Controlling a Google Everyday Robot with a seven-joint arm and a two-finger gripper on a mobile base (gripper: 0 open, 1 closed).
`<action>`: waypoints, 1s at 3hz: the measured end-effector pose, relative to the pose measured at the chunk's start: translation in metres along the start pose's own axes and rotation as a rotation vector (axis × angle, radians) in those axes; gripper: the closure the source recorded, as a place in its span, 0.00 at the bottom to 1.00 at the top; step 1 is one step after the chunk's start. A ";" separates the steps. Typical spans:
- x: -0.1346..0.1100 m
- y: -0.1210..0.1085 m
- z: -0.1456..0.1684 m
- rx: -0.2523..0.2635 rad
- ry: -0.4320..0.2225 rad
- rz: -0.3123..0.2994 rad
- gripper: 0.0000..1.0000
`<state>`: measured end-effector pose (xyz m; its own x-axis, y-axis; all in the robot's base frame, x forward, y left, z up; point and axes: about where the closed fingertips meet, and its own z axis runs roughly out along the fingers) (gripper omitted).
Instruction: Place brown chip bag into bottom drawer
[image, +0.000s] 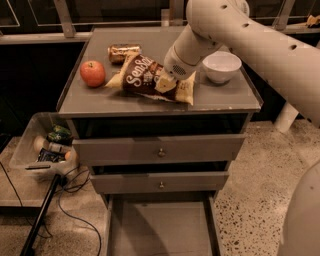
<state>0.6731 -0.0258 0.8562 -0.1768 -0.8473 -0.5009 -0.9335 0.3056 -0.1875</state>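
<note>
My claw (165, 83) sits on the middle of the crinkly dark-brown chip bag with pale yellow ends and white lettering (142, 75). It is closed down on the bag, with one pale finger pressed against the bag's upper face. The bag lies slantwise on the flat grey top of the cabinet (100, 97), its lettered end toward the back left and its yellow right end at the front. My thick cream-coloured arm (240, 35) rises from the claw toward the upper right. Just behind the bag's back-left corner lies a small gold can on its side (124, 52); I cannot tell whether the two touch. To the left of the bag, near its pale tip but apart from it, stands a round red apple (93, 73). To my claw's right sits a white bowl (222, 66), near the bag but not touching it. Below the top are two grey drawers, an upper (200, 147) and a middle one (200, 181), each with a small knob. Under them the wide shallow grey bottom drawer (160, 230) is pulled out, its flat floor showing. The bag is well above it, on the cabinet top. Left of the cabinet sits a clear plastic bin of oddments (30, 145).
</note>
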 end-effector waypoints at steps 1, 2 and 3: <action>0.010 0.010 -0.024 0.017 -0.025 -0.007 1.00; 0.021 0.027 -0.064 0.053 -0.062 -0.037 1.00; 0.031 0.051 -0.108 0.105 -0.101 -0.075 1.00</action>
<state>0.5865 -0.0835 0.9224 -0.0706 -0.8232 -0.5633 -0.9044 0.2911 -0.3120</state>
